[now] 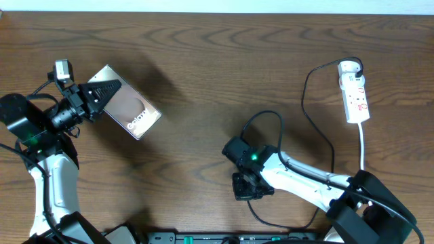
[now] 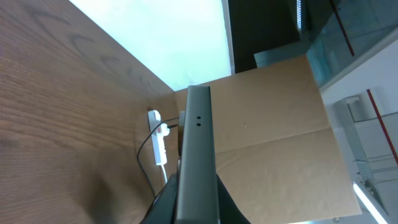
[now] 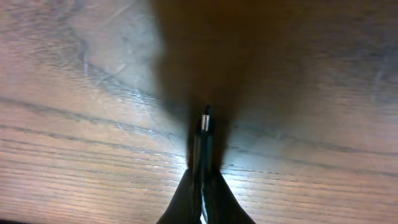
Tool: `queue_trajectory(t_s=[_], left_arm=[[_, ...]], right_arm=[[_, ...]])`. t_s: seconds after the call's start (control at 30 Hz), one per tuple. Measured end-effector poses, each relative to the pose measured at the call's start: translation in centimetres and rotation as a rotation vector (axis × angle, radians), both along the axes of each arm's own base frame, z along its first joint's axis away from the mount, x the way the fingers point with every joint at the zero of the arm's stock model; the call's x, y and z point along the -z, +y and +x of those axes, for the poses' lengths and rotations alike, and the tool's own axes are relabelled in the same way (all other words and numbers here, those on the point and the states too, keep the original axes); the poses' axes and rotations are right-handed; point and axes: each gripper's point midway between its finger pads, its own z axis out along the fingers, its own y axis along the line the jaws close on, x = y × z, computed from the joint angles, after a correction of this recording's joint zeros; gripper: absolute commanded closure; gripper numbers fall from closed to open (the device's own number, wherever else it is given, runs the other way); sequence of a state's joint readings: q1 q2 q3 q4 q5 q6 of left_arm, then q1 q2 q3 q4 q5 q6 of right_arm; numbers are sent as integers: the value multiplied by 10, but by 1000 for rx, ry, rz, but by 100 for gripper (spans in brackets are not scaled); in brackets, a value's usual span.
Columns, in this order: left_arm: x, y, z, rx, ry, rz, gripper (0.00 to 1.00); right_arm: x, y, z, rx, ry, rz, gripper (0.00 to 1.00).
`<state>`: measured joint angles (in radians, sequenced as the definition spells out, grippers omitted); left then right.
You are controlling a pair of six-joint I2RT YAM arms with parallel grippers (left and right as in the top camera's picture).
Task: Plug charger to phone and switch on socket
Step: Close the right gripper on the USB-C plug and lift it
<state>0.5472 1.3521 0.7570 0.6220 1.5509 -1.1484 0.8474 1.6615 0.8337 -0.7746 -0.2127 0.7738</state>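
Note:
The phone (image 1: 135, 112), a grey slab with white "Galaxy" lettering, is lifted at the left of the table with my left gripper (image 1: 108, 91) shut on its near end. In the left wrist view the phone (image 2: 198, 137) shows edge-on between the dark fingers (image 2: 165, 208). The white socket (image 1: 354, 91) lies at the far right, also small in the distance (image 2: 159, 142). The charger cable (image 1: 305, 91) runs from it in loops across the table. My right gripper (image 1: 245, 190) is shut on the charger's free end, and the plug tip (image 3: 205, 121) sticks out beyond the fingers (image 3: 186, 199), just over the wood.
A cardboard sheet (image 2: 273, 130) stands beyond the table's edge in the left wrist view. The socket's white cord (image 1: 361, 146) runs toward the right arm's base. Dark equipment lines the front edge (image 1: 203, 237).

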Motion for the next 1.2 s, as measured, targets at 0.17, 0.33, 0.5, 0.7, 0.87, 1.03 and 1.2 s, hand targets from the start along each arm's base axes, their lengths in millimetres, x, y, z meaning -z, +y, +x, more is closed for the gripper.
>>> queue_trajectory(t_s=[0.17, 0.33, 0.5, 0.7, 0.87, 1.03, 1.2], left_arm=[[0, 0, 0, 0, -1, 0, 93], [0, 0, 0, 0, -1, 0, 93], [0, 0, 0, 0, 0, 0, 93], [0, 0, 0, 0, 0, 0, 93], [0, 0, 0, 0, 0, 0, 92], [0, 0, 0, 0, 0, 0, 93], [0, 0, 0, 0, 0, 0, 93]], right_arm=[[0, -12, -4, 39, 19, -59, 99], [1, -20, -7, 72, 28, -103, 82], [1, -20, -6, 89, 23, -107, 51], [1, -19, -5, 97, 17, -104, 49], [1, -20, -3, 105, 11, -107, 62], [1, -28, 7, 151, 3, -119, 81], [2, -32, 8, 151, -5, -133, 93]])
